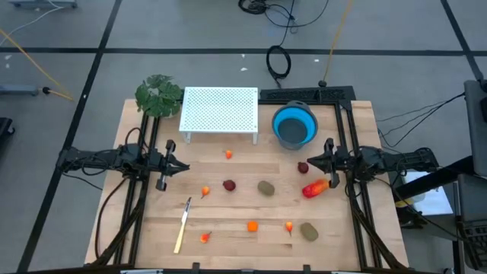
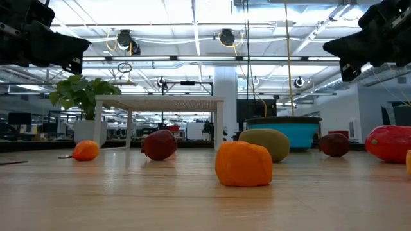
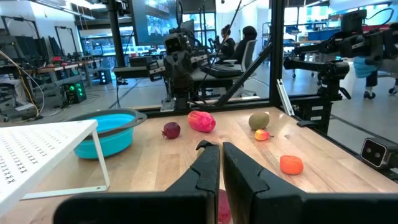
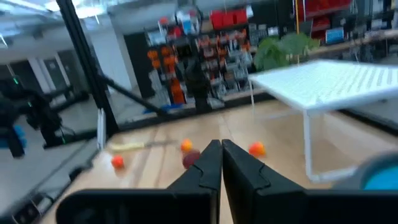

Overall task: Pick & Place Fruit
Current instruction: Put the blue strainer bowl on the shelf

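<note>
Fruit, high view: fruit pieces (image 1: 265, 187) scattered loose on the table (image 1: 228, 228); blue bowl (image 1: 294, 125) holds none; white rack (image 1: 219, 110) bare.
Low view: orange piece (image 2: 243, 164) nearest.
Left wrist view: left claw (image 3: 220, 163) pressed together, holding nothing.
Right wrist view: right claw (image 4: 221, 159) pressed together, holding nothing.

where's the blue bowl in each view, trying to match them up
High view: blue bowl at the table's far side, right of the white rack.
Low view: its blue wall in the background, right of centre, behind an olive fruit.
Left wrist view: at left, partly behind the rack.
Right wrist view: only a blue edge at lower right.
Shared landmark: the white rack.
</note>
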Robot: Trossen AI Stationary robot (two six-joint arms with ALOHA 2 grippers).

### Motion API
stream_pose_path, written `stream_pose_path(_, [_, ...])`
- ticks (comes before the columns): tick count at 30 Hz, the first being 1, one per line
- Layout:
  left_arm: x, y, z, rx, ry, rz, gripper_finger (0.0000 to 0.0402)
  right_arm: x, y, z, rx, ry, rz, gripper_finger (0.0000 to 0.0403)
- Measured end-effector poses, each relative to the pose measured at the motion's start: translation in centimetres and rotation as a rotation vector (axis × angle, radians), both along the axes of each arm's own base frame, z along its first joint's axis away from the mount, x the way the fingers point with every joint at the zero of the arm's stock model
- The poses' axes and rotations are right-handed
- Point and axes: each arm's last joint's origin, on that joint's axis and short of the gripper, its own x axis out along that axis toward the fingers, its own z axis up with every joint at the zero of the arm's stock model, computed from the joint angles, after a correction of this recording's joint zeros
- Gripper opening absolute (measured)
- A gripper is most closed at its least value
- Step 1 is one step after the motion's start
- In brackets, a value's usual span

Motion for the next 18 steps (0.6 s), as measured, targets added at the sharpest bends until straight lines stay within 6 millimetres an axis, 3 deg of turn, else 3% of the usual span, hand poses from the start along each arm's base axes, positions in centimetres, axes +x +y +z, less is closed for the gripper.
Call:
stream_pose_path(10, [0.00,0.00,0.01,0.000,0.000,0.000,0.0019,-0.01,0.00,0.09,0.001,-0.006,0.000,0.0006])
stream_pose_path(18, [0.00,0.00,0.01,0.007,-0.002,0.000,0.0019,-0.12,-0.22,0.79,0.185,-0.082,-0.052,0.0003])
